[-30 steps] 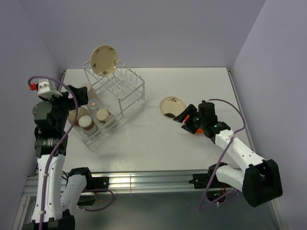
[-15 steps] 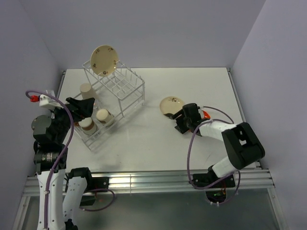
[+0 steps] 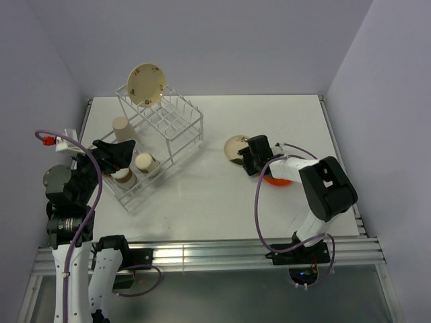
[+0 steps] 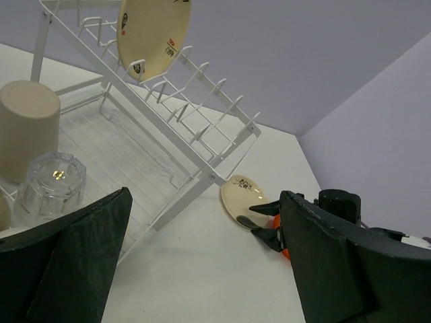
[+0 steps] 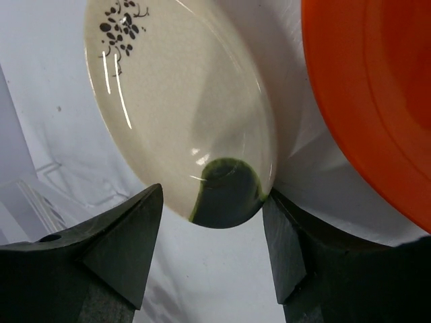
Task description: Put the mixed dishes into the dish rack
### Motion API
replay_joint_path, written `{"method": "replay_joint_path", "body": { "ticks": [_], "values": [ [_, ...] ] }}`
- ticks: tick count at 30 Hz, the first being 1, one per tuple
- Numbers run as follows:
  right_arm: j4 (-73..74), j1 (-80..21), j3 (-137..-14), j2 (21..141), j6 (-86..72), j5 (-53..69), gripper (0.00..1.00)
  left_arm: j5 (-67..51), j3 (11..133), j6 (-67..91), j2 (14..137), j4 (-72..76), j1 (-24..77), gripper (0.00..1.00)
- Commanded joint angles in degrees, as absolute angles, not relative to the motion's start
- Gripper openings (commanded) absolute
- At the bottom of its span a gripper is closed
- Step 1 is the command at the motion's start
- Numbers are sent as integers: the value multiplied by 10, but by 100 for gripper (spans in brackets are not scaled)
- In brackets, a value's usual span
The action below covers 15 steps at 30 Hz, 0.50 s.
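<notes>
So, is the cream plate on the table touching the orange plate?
Apart. The right wrist view shows a strip of white table between cream plate and orange plate.

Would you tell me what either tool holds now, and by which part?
Nothing yet: the right tool is open astride the near rim of the cream plate; the left tool is open and empty.

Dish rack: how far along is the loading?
Done: one cream plate stands in the dish rack slots; the beige cup and clear glass sit in its tray. In hand: the open right gripper straddles a second plate. Left: that and the orange plate.
</notes>
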<state>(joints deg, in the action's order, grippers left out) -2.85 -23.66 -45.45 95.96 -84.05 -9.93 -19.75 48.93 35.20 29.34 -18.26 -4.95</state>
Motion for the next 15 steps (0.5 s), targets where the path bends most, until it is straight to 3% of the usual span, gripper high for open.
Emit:
{"method": "replay_joint_path", "body": {
  "ticks": [1, 4, 7, 8, 12, 15],
  "values": [
    [44, -248, -483, 969, -878, -170, 66, -215, 503, 361, 290, -157, -50, 98],
    [55, -251, -484, 976, -889, -188, 59, -219, 510, 362, 292, -158, -50, 98],
    [54, -251, -483, 996, -885, -182, 24, -224, 512, 362, 293, -160, -50, 98],
    [51, -251, -480, 1000, -883, -179, 0, -226, 510, 362, 293, -160, -51, 97],
    [14, -257, -467, 1001, -829, -163, 0, -245, 510, 363, 304, -161, -50, 98],
    [4, -273, -451, 938, -773, -180, 0, -280, 518, 369, 348, -168, -49, 96]
  ]
}}
